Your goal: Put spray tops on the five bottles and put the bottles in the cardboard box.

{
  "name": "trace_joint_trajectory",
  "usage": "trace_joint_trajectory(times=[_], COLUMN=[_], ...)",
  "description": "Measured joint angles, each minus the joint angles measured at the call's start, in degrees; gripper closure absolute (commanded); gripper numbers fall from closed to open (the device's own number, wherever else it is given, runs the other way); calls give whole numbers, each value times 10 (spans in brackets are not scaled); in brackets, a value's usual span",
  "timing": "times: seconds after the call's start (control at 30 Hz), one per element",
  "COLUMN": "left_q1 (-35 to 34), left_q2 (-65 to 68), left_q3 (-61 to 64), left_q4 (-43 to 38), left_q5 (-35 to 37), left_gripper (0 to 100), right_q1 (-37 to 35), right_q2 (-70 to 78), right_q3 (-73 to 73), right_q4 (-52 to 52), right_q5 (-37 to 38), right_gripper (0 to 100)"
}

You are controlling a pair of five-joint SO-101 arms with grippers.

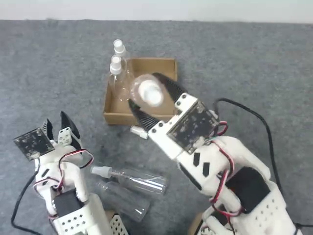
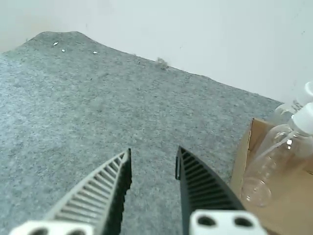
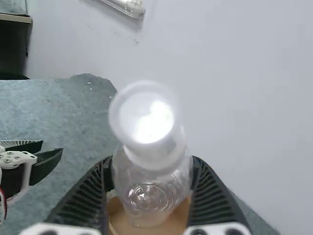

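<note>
Bottle (image 1: 146, 92), clear, white top: grasped at the body between the fingers (image 3: 85, 200) of the right gripper (image 1: 143, 90), one finger on each side, with the top turned towards the high camera. Position: over the opening of the cardboard box (image 1: 113, 117). Its base does not touch the box floor.

Cardboard box: brown, open-topped, on the grey worktop (image 1: 244, 58), directly ahead of the right gripper.

Standing bottles (image 1: 117, 73), two: clear, each with a white spray top, upright and side by side at the box's far left corner, just beside the held bottle. The nearer one stands inside the box.

Loose spray top (image 1: 138, 131): white, lying on the worktop by the box's near wall, close to the right gripper.

Left gripper (image 1: 55, 118): fingers released and spread apart, nothing between them. It is above bare worktop, left of the box and apart from it.

Lying bottles (image 1: 132, 177), two: clear, on their sides on the worktop between the two arm bases, one just beside the other. The one nearer the box carries a white spray top.
</note>
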Motion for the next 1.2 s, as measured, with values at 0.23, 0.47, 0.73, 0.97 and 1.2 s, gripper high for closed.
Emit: trace_joint_trajectory(times=[0.23, 0.47, 0.73, 0.97, 1.2], left_q1=[0, 0, 0, 0, 0], left_q2=[0, 0, 0, 0, 0], left_q3=[0, 0, 0, 0, 0], left_q4=[0, 0, 0, 0, 0], left_q5=[0, 0, 0, 0, 0], left_gripper=[859, 859, 859, 859, 859], right_q1=[-14, -16, -16, -16, -16], right_q2=[11, 112, 199, 252, 280], right_q3=[0, 0, 0, 0, 0], right_q4=[-7, -42, -80, -82, -120], right_q5=[0, 0, 0, 0, -64], right_gripper=[992, 992, 992, 992, 992])
